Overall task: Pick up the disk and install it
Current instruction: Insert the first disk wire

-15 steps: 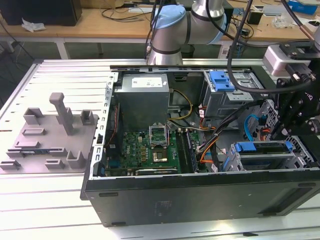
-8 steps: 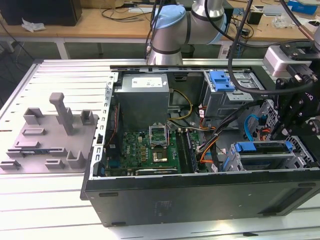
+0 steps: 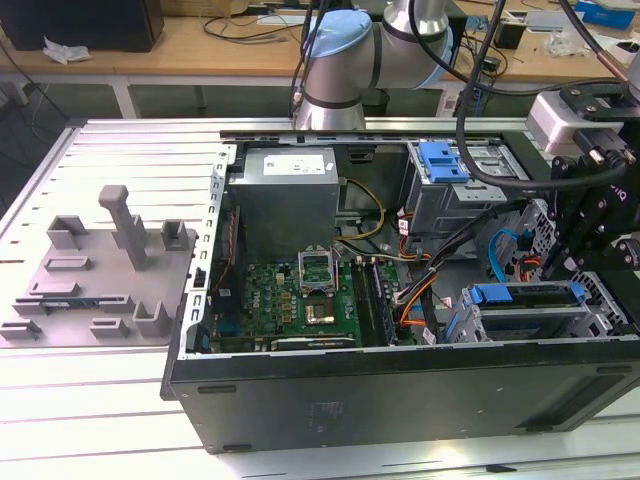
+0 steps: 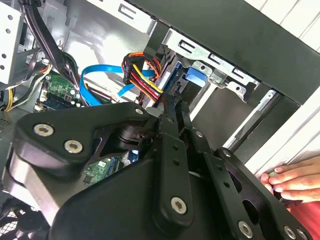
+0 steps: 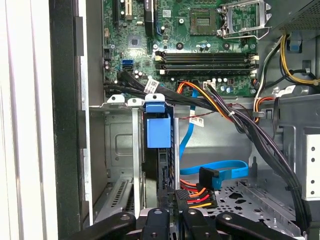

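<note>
One sweep, from the exterior view's left to its right: grey tray (image 3: 100, 270) of blocks, well apart from the work; open case (image 3: 400, 400); board (image 3: 300, 295) mid-case; then the bay (image 3: 590, 300) at the right end, with my gripper (image 4: 175, 106) over it. Disk (image 5: 158, 127) stands on edge in that bay, its blue bracket showing between the rails. I judge the pickup done and the insertion far along. Whether it is fully seated or latched, I cannot tell. Cables (image 5: 200, 192) lie just beside it. My fingers (image 4: 170, 150) sit nearly together, tips at the disk's near edge. Touching or just short, I cannot tell, nor whether they pinch anything. A person's hand (image 4: 295, 182) rests beyond the case's outer edge.
</note>
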`<action>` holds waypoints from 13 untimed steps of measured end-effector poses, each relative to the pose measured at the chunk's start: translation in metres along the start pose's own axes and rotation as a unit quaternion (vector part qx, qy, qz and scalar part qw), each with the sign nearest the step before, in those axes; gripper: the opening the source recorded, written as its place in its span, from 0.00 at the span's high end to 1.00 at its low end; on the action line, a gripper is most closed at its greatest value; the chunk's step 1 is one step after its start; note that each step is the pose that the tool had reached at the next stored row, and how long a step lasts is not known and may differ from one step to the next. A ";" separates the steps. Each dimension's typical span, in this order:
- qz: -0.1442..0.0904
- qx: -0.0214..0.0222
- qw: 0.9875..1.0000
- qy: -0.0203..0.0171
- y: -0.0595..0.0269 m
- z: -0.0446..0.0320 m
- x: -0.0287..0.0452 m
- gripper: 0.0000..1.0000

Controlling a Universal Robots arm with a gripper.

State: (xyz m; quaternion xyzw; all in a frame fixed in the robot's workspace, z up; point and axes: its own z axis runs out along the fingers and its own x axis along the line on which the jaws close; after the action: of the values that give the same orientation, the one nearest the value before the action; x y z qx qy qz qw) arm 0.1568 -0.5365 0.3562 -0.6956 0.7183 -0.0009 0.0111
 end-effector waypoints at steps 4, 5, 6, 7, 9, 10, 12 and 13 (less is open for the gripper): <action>-0.001 0.000 1.000 0.000 0.0000 0.0000 0.0000 0.83; -0.002 0.001 1.000 0.000 0.0000 0.0000 0.0000 0.83; -0.002 0.001 1.000 0.000 0.0000 0.0000 0.0000 0.83; -0.002 0.001 1.000 0.000 0.0000 0.0000 0.0000 0.83; -0.005 0.001 1.000 0.000 -0.0003 0.0056 0.0001 0.83; -0.005 0.001 1.000 0.000 -0.0003 0.0058 0.0001 0.83; -0.005 0.001 1.000 0.000 -0.0003 0.0061 0.0001 0.83; -0.005 0.001 1.000 0.000 -0.0003 0.0062 0.0001 0.83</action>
State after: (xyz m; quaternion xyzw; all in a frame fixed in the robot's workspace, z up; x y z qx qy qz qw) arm 0.1572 -0.5365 0.3500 -0.6990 0.7150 -0.0013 0.0117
